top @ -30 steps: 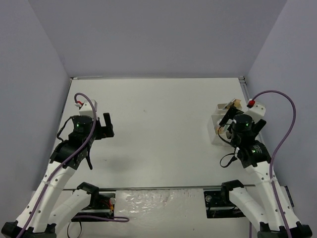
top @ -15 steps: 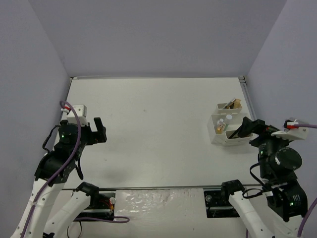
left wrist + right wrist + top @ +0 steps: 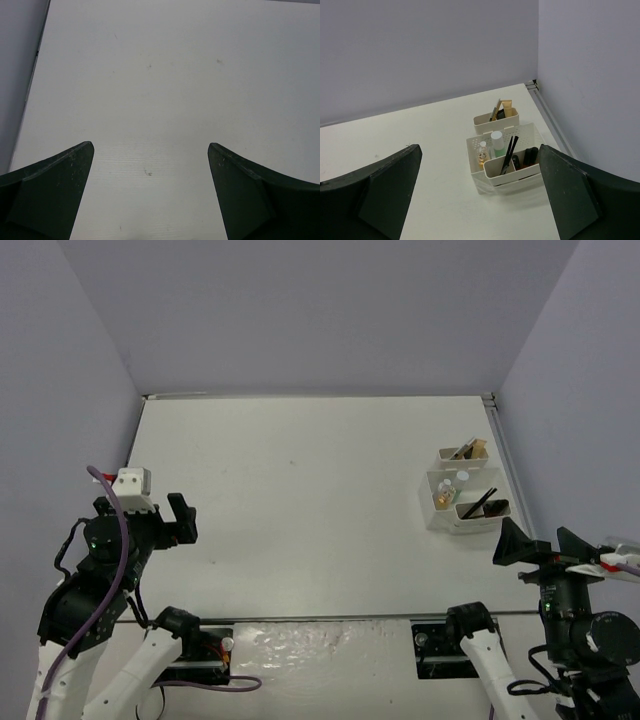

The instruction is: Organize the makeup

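Left gripper (image 3: 150, 146) spread wide, nothing between its fingers, only bare table (image 3: 165, 75) below. Right gripper (image 3: 537, 540) just as splayed and empty, hovering over the near right corner. The makeup sits in the white compartment tray (image 3: 512, 176) close to the table's right edge: white-capped bottle (image 3: 496, 142), small amber bottle (image 3: 482, 156), black sticks (image 3: 509, 152), tan tube (image 3: 506, 106) at the back. Broad open tabletop lies to its left. Tray walls hide the lower ends, and the dark pieces (image 3: 530, 156) in front are unclear.

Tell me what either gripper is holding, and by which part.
Nothing is held. The left gripper and right gripper are both open and empty; the makeup sits in the white tray.
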`<state>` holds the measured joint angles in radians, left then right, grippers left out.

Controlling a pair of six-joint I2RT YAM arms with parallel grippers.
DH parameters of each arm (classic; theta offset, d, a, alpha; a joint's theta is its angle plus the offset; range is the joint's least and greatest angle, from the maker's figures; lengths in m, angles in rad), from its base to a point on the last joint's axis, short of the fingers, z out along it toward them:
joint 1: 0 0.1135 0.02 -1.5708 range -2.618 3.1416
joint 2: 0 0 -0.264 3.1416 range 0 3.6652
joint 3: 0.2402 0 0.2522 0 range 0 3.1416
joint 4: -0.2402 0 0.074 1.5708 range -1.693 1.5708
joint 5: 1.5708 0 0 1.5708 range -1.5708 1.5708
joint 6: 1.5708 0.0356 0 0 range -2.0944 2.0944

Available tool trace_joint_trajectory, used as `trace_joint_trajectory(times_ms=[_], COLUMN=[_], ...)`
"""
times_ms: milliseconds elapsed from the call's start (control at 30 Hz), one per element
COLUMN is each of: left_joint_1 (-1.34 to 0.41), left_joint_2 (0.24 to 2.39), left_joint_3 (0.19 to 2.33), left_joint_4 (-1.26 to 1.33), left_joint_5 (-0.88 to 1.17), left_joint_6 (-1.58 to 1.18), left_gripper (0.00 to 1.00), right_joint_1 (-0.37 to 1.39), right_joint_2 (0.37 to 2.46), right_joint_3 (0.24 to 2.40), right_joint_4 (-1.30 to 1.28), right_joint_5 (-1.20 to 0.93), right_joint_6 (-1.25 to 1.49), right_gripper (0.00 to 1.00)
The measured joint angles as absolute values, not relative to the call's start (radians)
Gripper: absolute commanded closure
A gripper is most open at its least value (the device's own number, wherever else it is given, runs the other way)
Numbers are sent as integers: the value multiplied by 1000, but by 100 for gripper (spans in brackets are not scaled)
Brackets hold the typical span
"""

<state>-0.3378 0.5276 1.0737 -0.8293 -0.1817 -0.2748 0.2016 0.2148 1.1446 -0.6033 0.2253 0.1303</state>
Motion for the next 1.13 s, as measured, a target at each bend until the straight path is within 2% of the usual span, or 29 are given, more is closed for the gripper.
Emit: trace_joint_trajectory(times_ms=[300, 1133], left_joint_1=[-338, -338], left_joint_2=[431, 457], left_joint_3=[1071, 1042], left_joint_4=[-864, -857], left_joint_5=[-186, -180], left_joint_6=[-273, -285], left_gripper=[3, 3], right_joint_1=[202, 202], right_joint_2=[129, 122], right_joint_3=[1148, 1134], right_joint_4=[-620, -626], right_joint_5=[219, 208], right_joint_6=[121, 103], right_gripper=[0, 0])
